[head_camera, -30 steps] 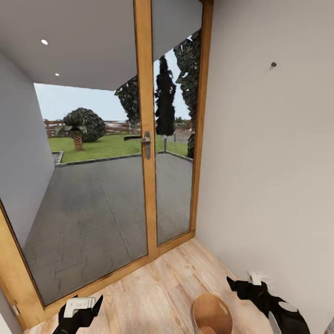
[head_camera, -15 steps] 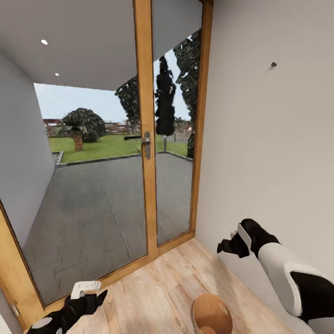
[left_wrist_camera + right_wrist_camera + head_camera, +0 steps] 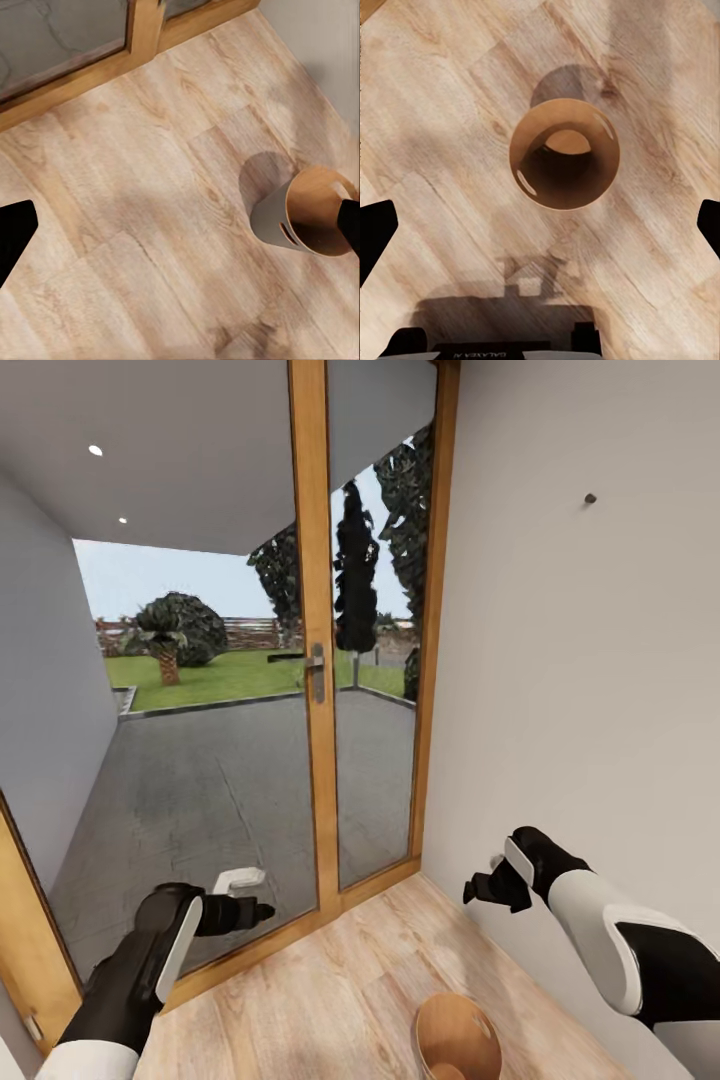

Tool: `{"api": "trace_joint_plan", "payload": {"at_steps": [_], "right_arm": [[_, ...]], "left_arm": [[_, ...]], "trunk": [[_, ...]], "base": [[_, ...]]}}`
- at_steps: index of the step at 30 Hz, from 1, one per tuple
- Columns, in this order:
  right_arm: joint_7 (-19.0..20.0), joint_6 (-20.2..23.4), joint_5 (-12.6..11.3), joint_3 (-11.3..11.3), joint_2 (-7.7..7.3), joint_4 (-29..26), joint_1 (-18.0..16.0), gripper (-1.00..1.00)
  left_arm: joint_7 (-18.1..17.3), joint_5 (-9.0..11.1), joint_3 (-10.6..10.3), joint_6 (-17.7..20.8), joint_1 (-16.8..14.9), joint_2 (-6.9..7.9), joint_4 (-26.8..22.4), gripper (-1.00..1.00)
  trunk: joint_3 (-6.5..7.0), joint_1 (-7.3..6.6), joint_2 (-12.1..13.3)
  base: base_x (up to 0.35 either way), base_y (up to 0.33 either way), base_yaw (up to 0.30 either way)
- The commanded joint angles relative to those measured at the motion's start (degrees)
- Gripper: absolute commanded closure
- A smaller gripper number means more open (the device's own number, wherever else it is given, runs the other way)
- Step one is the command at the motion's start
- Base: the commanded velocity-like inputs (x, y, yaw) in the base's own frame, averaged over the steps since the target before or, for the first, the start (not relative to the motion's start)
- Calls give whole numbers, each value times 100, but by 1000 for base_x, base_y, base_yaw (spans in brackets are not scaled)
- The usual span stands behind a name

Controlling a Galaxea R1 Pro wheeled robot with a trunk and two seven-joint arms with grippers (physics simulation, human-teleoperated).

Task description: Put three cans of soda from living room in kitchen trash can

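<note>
Ahead of the head camera, wood-framed glass doors [image 3: 315,660] meet a smooth pale wall [image 3: 580,660]; the tash can [image 3: 458,1038] stands on grainy light planks near the wall. Both black grippers, left gripper [image 3: 262,911] and right gripper [image 3: 470,890], are raised. Left wrist view: tapering grey tash can [image 3: 307,211], fingertips [image 3: 13,234] spread. Right wrist view: tash can [image 3: 564,154] straight below (coppery inside), fingertips [image 3: 373,234] wide apart, nothing held.

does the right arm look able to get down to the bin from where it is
Probably yes. The right hand is open and empty, raised beside the wall; its wrist view looks straight down into the bin on the wood floor, with nothing between them.
</note>
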Motion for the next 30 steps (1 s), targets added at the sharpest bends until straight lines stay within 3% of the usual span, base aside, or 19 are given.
{"api": "trace_joint_plan", "payload": {"at_steps": [1,10,16,18,22,30], "right_arm": [[0,0,1,-4,4,6,-1,-100],[-2,-21,-24,-38,-22,42,55,-100],[7,-86,-35,-42,-6,17,231,-100],[17,-202,-23,-45,-34,46,283,-100],[21,-254,-13,-48,-63,46,335,-100],[21,-271,-1,-26,-92,-36,384,-100]], "left_arm": [[4,-8,-12,0,-21,-17,21,-100],[101,-24,-390,0,-107,-113,741,-100],[107,-28,-431,0,-107,-106,976,-100],[138,-12,-440,0,-102,-104,1383,-100],[109,35,-430,0,-104,-106,1649,-100],[78,78,-414,0,-101,-104,1799,-100]], "trunk": [[0,0,0],[-162,198,-361],[-269,329,-602],[-305,373,-682],[-377,461,-842],[-521,637,-1163]], "base": [[0,0,0],[0,0,0],[0,0,0],[0,0,0],[0,0,0],[0,0,0]]}}
